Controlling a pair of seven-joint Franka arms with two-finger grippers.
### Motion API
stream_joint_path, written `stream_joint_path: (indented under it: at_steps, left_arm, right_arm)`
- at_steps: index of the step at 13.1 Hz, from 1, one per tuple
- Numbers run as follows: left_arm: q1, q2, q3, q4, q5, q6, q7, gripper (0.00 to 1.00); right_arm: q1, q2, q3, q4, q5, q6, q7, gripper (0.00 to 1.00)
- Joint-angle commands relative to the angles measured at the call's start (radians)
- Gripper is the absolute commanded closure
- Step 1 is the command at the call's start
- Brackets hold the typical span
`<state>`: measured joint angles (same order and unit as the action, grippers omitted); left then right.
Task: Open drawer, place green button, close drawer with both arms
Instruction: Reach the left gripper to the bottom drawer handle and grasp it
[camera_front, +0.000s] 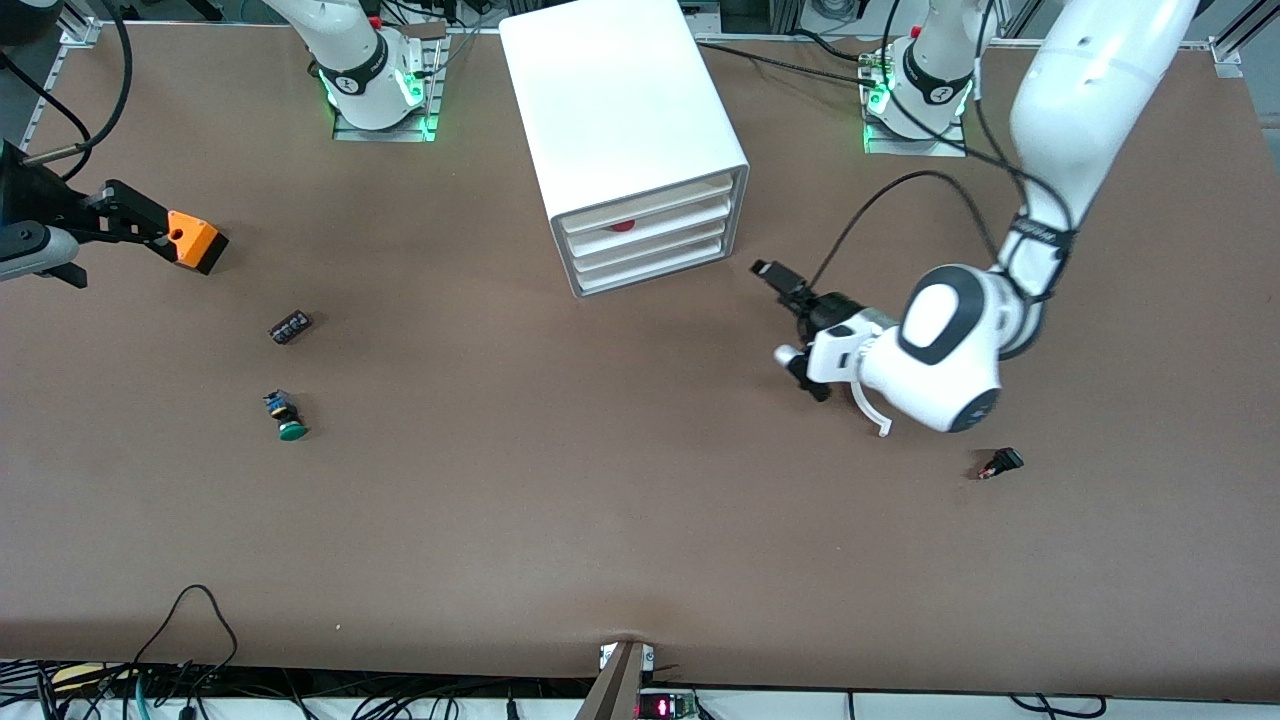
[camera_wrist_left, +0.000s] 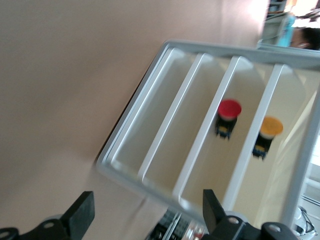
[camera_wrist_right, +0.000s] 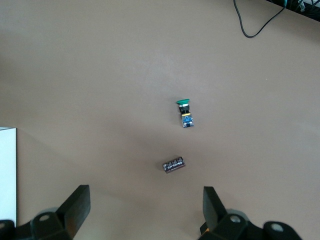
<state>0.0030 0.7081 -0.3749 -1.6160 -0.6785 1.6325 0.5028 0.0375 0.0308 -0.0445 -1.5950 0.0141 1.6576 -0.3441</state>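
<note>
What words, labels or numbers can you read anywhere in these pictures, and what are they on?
None can be read for certain.
Round mark on the right arm's base ring: too small.
Round mark on the left arm's base ring: too small.
Red lit digits on a small display under the table edge nearest the front camera: blurred.

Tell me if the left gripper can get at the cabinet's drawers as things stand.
Probably yes. The left gripper is open beside the cabinet's drawer fronts, and only bare table lies between them.
</note>
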Motion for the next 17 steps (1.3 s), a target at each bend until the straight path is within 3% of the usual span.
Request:
stream_joint_path:
  at_steps: [1, 7, 11, 13, 17]
  left_arm:
    - [-0.052, 0.079, -0.012, -0.012, -0.119, 0.081, 0.144, 0.07]
    - [-0.17, 0.146, -0.012, -0.054, -0.338, 0.188, 0.223, 0.07]
    - [-0.192, 0.186, -0.012, -0.073, -0.395, 0.198, 0.307, 0.09]
    - [-0.199, 0.191, -0.012, -0.085, -0.398, 0.216, 0.322, 0.14]
    - [-0.25, 0.191, -0.012, -0.11, -0.469, 0.26, 0.375, 0.33]
  right_arm:
    - [-0.008, 0.004, 0.009, 0.017, 0.0, -0.005, 0.014, 0.0]
    - [-0.007, 0.004, 0.011, 0.018, 0.0, -0.004, 0.014, 0.0]
    - [-0.008, 0.004, 0.009, 0.017, -0.002, -0.002, 0.013, 0.0]
    - [-0.01, 0.009, 0.009, 0.017, -0.003, 0.019, 0.011, 0.0]
    - [-0.01, 0.017, 0.009, 0.017, -0.016, 0.057, 0.008, 0.0]
